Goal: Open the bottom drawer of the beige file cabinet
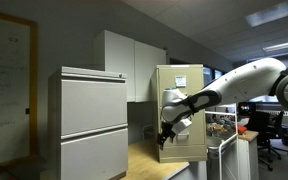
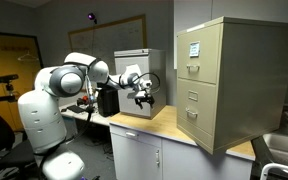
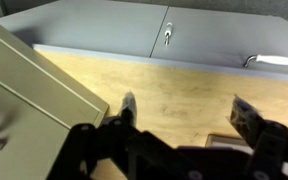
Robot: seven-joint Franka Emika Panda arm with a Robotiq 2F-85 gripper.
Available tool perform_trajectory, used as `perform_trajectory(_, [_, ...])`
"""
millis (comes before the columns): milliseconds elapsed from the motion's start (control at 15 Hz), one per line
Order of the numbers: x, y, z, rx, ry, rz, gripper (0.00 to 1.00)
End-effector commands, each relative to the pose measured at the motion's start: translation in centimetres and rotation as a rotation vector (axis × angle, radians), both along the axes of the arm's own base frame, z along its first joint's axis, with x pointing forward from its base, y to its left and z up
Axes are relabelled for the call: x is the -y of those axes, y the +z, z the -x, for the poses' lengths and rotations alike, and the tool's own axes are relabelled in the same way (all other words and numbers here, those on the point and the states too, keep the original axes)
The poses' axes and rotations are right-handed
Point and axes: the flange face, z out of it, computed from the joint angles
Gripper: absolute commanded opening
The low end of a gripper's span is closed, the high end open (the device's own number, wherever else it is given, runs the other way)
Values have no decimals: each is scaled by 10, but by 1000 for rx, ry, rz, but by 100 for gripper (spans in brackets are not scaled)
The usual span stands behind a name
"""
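Looking across both exterior views, we see the beige file cabinet [image 2: 239, 80] standing on a wooden countertop [image 2: 169, 125], with a small white label card [image 1: 180, 80] on its upper front. The bottom drawer [image 2: 202, 124] is the lowest part of that front, and it seems to lie flush with the drawer above it, so it is closed. The gripper [image 2: 144, 97] hangs above the countertop in front of the cabinet, between it and a pale grey cabinet [image 2: 139, 75], and it touches neither of them. In the wrist view, the gripper's fingers [image 3: 127, 106] stand wide apart with only bare wood between them, so the gripper holds nothing. The cabinet's corner is just beside it.
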Motion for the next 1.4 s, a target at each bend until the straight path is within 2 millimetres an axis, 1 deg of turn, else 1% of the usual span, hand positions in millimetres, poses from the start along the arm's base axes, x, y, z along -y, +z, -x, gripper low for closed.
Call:
perform_trajectory(0, [29,35,-43,59,-29,61,100])
perform_trajectory(267, [61,59,-81,112,-65,143,100])
perform_trajectory(467, [86,67,-105,128,-90,207,100])
perform_trajectory(600, [105,64,-118,119,-116,241,100])
perform_trajectory(733, [128,55,-127,97,-146,270,100])
perform_trajectory(867, [148,46,-131,70,-174,278,100])
perform_trajectory(1067, [182,25,-138,27,-221,278,100])
perform_trajectory(1333, [216,3,-143,-15,-271,265,100])
